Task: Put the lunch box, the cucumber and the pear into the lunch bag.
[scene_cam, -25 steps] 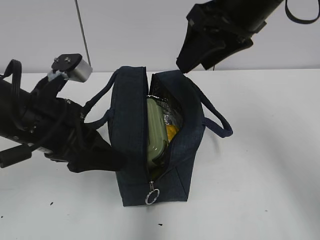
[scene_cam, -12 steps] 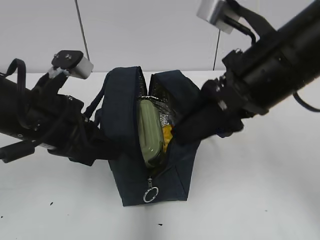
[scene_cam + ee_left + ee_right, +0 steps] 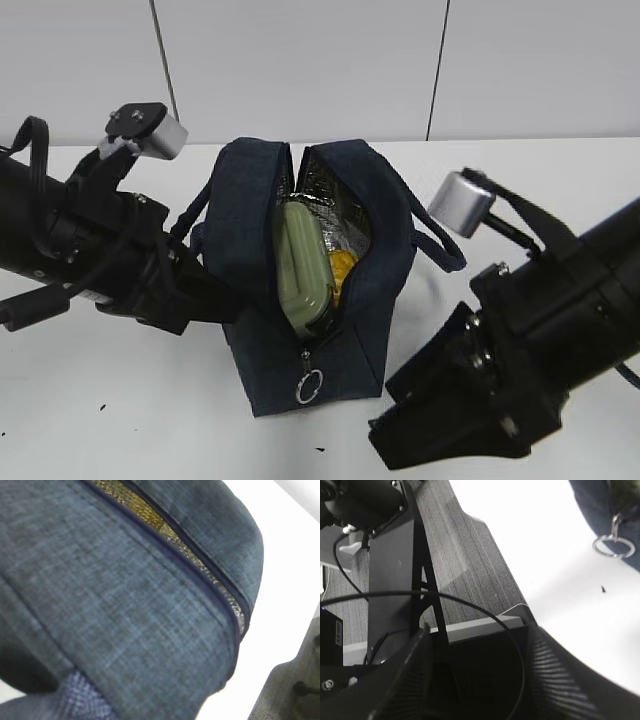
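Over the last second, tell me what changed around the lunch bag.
The right gripper swung from above the lunch bag down in front of it, jaws open and empty. The left gripper closed against the bag's side. The lunch box and pear stayed inside.

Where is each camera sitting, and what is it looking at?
Exterior view: looks down at a slant at the lunch bag holding the lunch box; both black arms show.
Left wrist view: pressed close against the bag's navy fabric; no hand is clearly visible.
Right wrist view: above the table edge, facing the floor; open hand shows.
Shared: the zipper ring appears in the exterior and right wrist views.
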